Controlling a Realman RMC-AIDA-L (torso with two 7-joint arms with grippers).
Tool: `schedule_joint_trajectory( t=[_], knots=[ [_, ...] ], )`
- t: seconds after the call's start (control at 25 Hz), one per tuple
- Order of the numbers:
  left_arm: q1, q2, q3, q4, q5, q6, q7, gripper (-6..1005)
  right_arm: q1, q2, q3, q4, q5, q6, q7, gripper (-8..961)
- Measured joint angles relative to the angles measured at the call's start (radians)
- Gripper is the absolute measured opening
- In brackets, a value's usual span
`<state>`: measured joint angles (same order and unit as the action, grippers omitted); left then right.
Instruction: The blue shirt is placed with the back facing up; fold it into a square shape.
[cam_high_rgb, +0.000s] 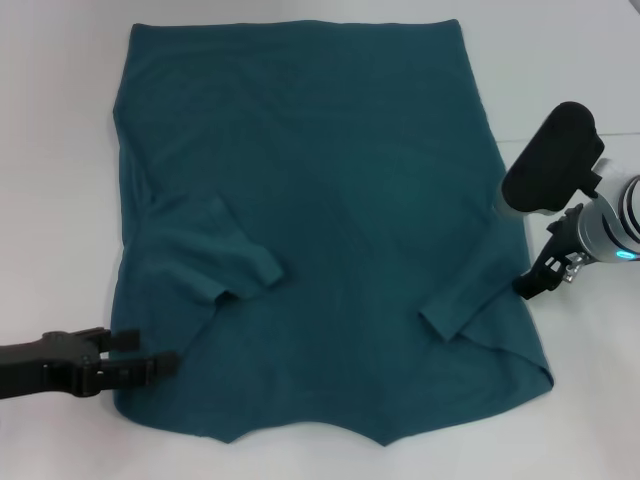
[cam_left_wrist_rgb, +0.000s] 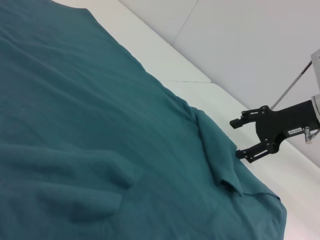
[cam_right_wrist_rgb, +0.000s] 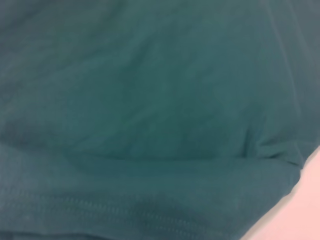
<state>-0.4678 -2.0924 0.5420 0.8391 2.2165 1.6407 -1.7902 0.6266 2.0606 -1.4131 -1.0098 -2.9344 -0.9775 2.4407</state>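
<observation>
While the left gripper (cam_high_rgb: 150, 355) is held above the table (cam_high_rgb: 60, 150) with its fingers slightly apart, tips over the shirt's near left edge and gripping nothing visible, the right gripper (cam_high_rgb: 535, 272) sits open beside the right edge, empty. Blue shirt (cam_high_rgb: 320, 200): spread flat, plain side up, collar end nearest the robot, hem farthest, long axis running away from it; both sleeves folded inward. The left wrist view shows the right gripper's (cam_left_wrist_rgb: 245, 137) parted fingers; the right wrist view shows only fabric (cam_right_wrist_rgb: 150, 110).
</observation>
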Motion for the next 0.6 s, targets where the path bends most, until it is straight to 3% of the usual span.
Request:
schedule_joint_trajectory(
  t=[0.28, 0.6],
  knots=[
    [0.001, 0.002, -0.002, 0.0, 0.0, -0.002, 0.0, 924, 0.016, -0.009, -0.004, 0.033, 0.0, 0.057, 0.028, 945],
    [-0.001, 0.003, 0.003, 0.0, 0.0, -0.013, 0.0, 920, 0.01, 0.0, -0.001, 0.025, 0.0, 0.157, 0.041, 945]
  ],
)
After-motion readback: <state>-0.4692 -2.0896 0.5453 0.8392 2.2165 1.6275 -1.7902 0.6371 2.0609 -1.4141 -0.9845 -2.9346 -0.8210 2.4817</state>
